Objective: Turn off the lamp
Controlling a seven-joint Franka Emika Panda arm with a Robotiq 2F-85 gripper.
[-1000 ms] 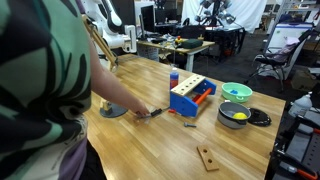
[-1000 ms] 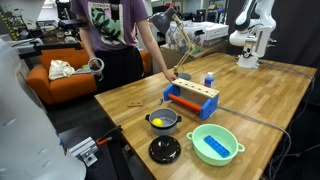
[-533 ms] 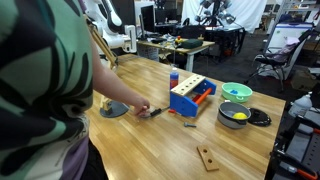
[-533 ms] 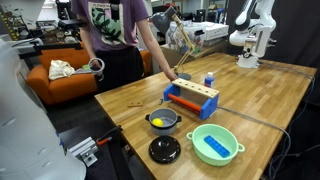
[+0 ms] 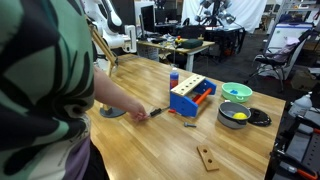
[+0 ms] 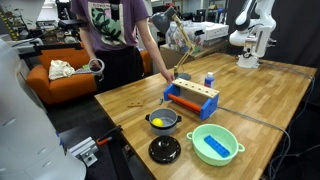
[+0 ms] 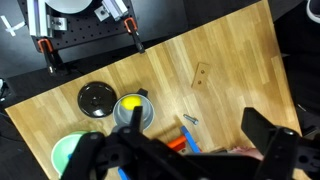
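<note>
The lamp's jointed light-wood arm (image 5: 101, 47) rises from a round grey base (image 5: 112, 111) near the table's edge; it also shows in an exterior view (image 6: 180, 38). Its shade is in view beside a person in a purple shirt (image 5: 40, 80), whose hand (image 5: 137, 115) rests on the table between the base and a small dark object (image 5: 155, 112). The white robot arm (image 6: 250, 25) stands at the table's far end, well away from the lamp. In the wrist view my gripper (image 7: 185, 160) looks down from high up, jaws wide apart and empty.
A blue and orange toolbox (image 5: 190, 97) (image 6: 192, 97) stands mid-table. Beside it are a green bowl (image 5: 236, 92) (image 6: 213, 145), a pot with a yellow item (image 5: 233, 115) (image 7: 132, 108), a black lid (image 6: 164, 150) and a small wood block (image 5: 207, 157) (image 7: 201, 75).
The person's hand has stayed in about the same place by the small dark object. The robot arm has not moved.
</note>
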